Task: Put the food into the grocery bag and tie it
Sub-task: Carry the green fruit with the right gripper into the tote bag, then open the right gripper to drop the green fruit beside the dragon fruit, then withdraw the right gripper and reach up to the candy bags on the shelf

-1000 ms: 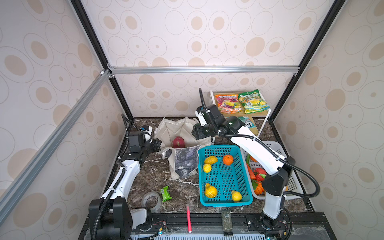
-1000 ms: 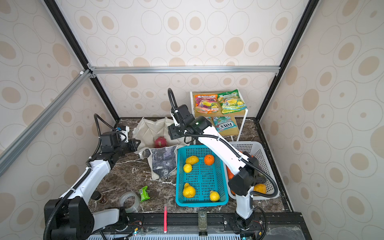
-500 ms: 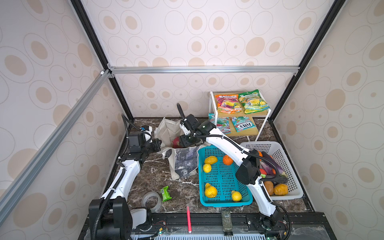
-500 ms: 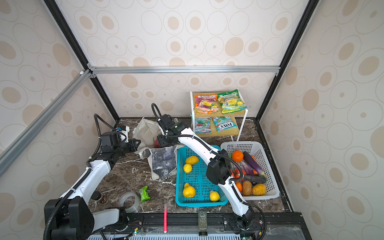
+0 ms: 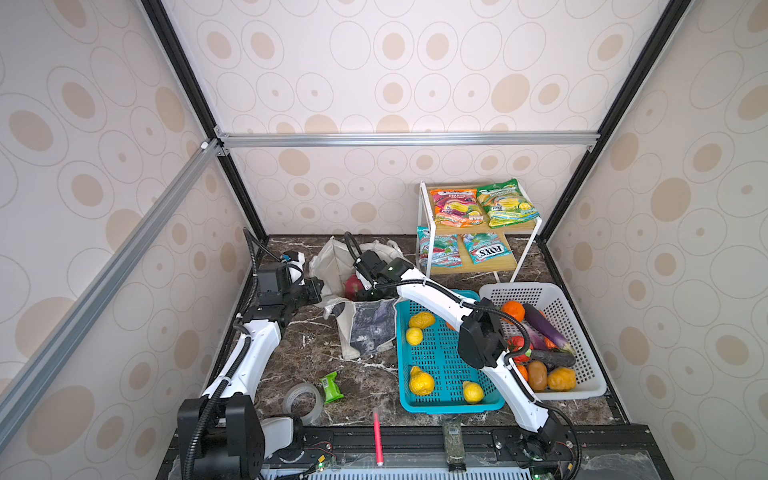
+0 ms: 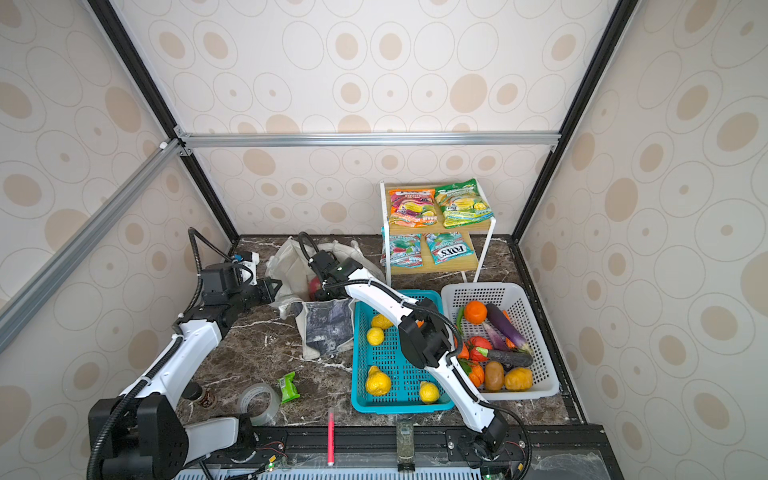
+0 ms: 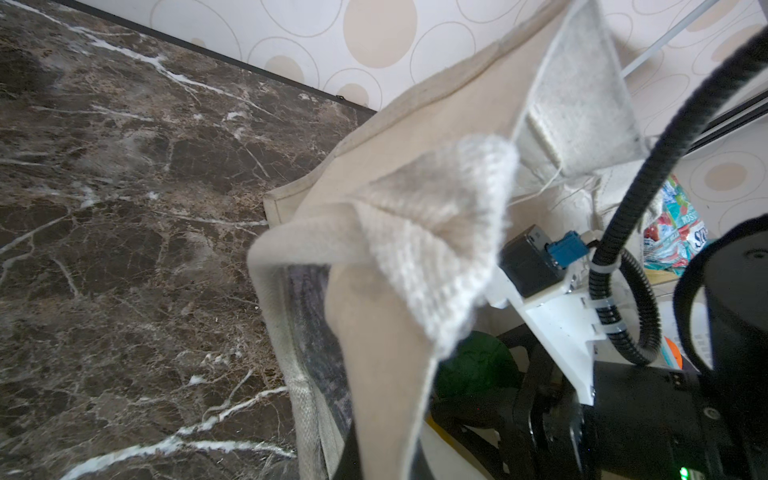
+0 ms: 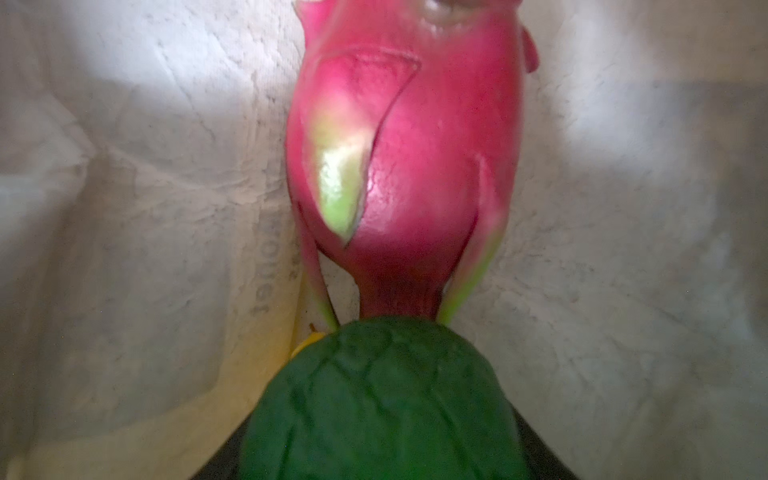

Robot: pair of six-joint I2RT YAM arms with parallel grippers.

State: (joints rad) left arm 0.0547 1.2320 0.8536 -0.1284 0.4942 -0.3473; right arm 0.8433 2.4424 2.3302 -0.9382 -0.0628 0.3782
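Note:
The grocery bag (image 5: pixel 368 328) lies open at the back of the marble table, also in the other top view (image 6: pixel 328 328). My left gripper (image 5: pixel 313 289) is shut on the bag's rim (image 7: pixel 415 208) and holds the mouth up; its jaws (image 7: pixel 384 457) pinch cream cloth. My right gripper (image 5: pixel 370 291) reaches into the mouth. A dark green round fruit (image 8: pixel 382 395) fills the gap between its fingers, right gripper (image 8: pixel 384 465). The fruit rests against a pink dragon fruit (image 8: pixel 407 166) on the pale lining. Orange-pink (image 5: pixel 455 206) and green-yellow (image 5: pixel 507 203) packets lie on the rack's top shelf.
A teal basket (image 5: pixel 449 405) with yellow fruit stands right of the bag, my right arm crossing above it. A white basket (image 5: pixel 582 390) of vegetables is further right. The white wire rack (image 5: pixel 428 232) stands at the back. A tape roll (image 5: pixel 302 402), small green packet (image 5: pixel 331 386) and red pen (image 5: pixel 377 436) lie near the front.
My right arm has swung left and down, carrying the green fruit from beside the bag into its mouth. The left arm has held still on the rim.

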